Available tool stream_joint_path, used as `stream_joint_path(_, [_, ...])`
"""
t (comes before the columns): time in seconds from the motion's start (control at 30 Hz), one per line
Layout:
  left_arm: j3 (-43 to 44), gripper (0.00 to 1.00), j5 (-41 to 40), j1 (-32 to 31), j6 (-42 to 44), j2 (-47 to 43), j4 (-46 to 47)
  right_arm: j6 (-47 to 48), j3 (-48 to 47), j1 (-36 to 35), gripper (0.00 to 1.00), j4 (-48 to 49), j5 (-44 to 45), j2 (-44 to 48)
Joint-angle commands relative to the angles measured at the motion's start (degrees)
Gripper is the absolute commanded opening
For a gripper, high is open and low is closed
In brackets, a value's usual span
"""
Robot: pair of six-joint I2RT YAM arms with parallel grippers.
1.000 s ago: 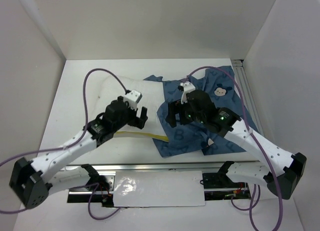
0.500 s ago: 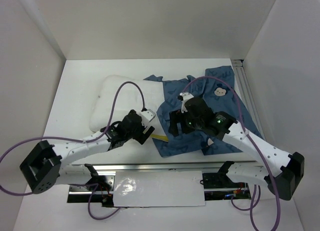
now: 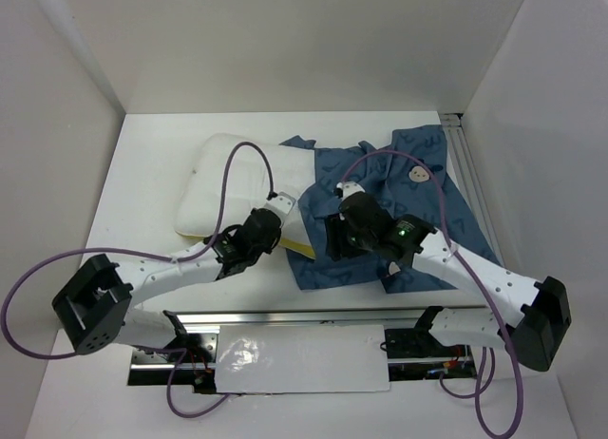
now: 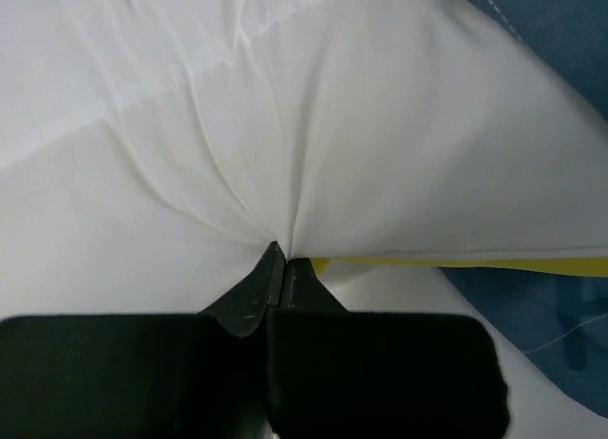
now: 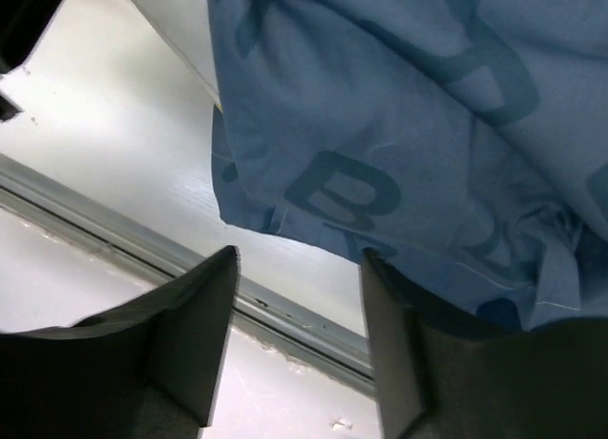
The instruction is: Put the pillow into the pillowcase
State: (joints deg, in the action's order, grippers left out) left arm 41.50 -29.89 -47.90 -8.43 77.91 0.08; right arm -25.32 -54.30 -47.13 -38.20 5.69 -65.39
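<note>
- Since a second ago the left arm has dropped closer to the tabletop, hardly shifting in the overhead view. Its left hand [image 4: 282,266] has gone from wide open to fully closed. The right hand [image 5: 296,260] has slid down and left to the near left edge of the pillowcase [image 3: 432,187] and has begun to narrow.
- Left hand: pinched tight on a fold of the pillow's white cover. Creases fan out from its tips at the centre of the wrist view, just above the yellow strip [image 4: 475,264].
- Right hand: its fingers [image 5: 190,344] stand apart with nothing between them. The blue hem shows in the middle of its wrist view; whether a tip already brushes the cloth I cannot tell from this angle.
- Pillow: lying on the tabletop [image 3: 142,173] at centre left of the overhead view. Its right end meets the pillowcase, which spreads across the centre right.
- Step in hand, as I read it: securing both pieces before any insertion. The pillow's near edge is gripped and the case edge is about to be taken.
- Next move calls for the right hand to close on the top layer of the hem alone and lift it so the mouth gapes. The left hand can then drive the gripped edge rightward into the opening. Catching both layers would keep the mouth shut.
</note>
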Motion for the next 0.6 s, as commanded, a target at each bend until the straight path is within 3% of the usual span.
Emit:
stream_joint_path(0.0, [3.6,0.0,1.9,-0.6,-4.7,-6.1,6.5,-1.7,0.3,-2.3,0.59,3.3,3.3,0.3])
stream_joint_path(0.1, [4.6,0.0,8.4,-0.6,-6.1,-8.7,6.5,-1.1,-0.2,-3.7,0.52,5.0,2.7,-1.5])
stream_joint_path(0.4, [11.3,0.0,4.0,-1.1,-9.5,-4.5,0.1,-5.9,-4.5,-5.9,0.53,-1.4,17.9,-6.2])
stream_joint_path(0.47, [11.3,0.0,4.0,-1.1,-9.5,-4.5,0.1,-6.5,-5.0,-5.9,0.45,-2.1,19.3,-6.2])
stream_joint_path(0.57, [11.3,0.0,4.7,-1.7,-9.5,-4.5,0.6,-7.2,-5.5,-5.9,0.45,-3.3,20.6,-6.2])
